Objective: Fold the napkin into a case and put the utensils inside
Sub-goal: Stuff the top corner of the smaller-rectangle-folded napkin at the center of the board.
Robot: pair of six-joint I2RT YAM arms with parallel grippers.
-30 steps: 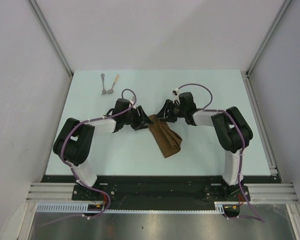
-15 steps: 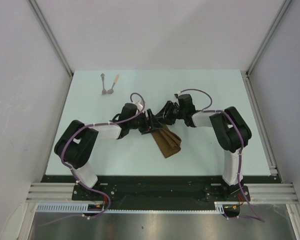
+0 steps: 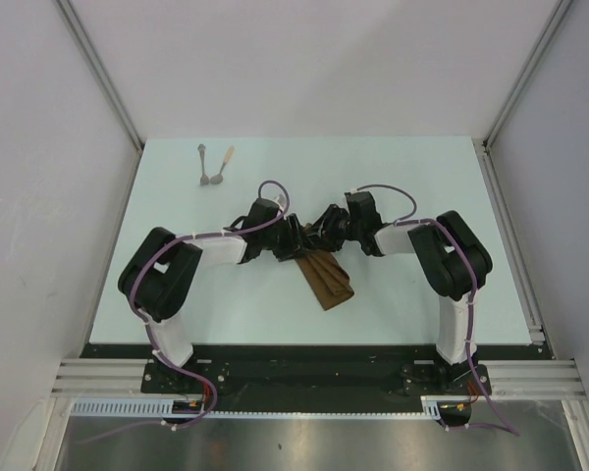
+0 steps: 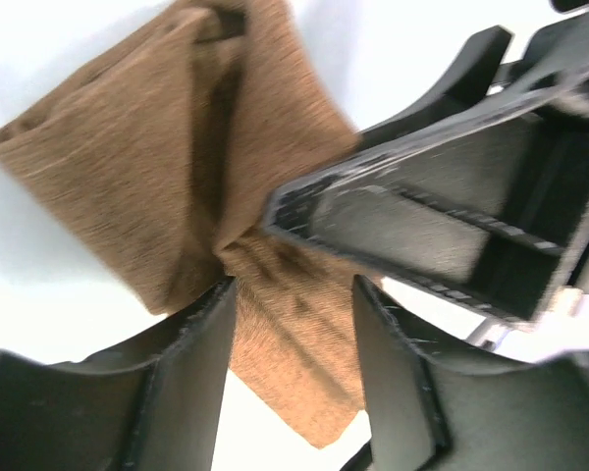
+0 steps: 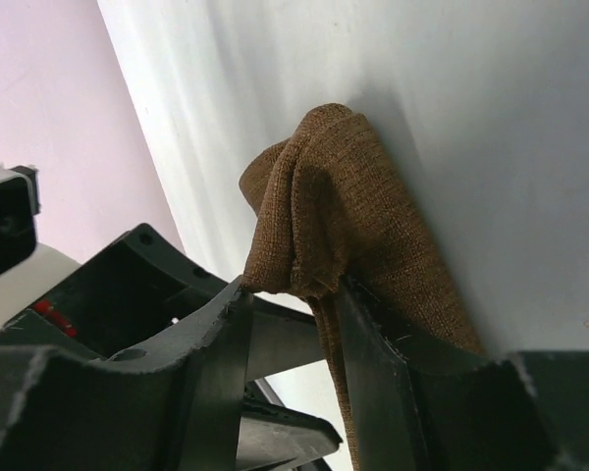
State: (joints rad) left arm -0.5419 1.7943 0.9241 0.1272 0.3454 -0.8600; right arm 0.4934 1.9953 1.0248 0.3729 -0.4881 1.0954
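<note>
Top external view: the napkin (image 3: 326, 277) lies as a narrow, folded brown strip on the bench (image 3: 412, 177), near its centre, running diagonally toward the near edge. The left pincer (image 3: 296, 238) and the right pincer (image 3: 319, 228) meet at the strip's far end, almost touching each other. The utensils (image 3: 213, 165) lie side by side at the far left of the bench, well apart from the napkin. Left wrist view: the left pincer (image 4: 294, 294) is part open over the napkin (image 4: 147, 167), cloth filling the gap between both fingers; one finger of the right pincer presses on the gathered folds just above. Right wrist view: the right pincer (image 5: 293, 289) grasps a bunched edge of the napkin (image 5: 344, 196), the cloth rising in a rounded hump beyond the fingers.
</note>
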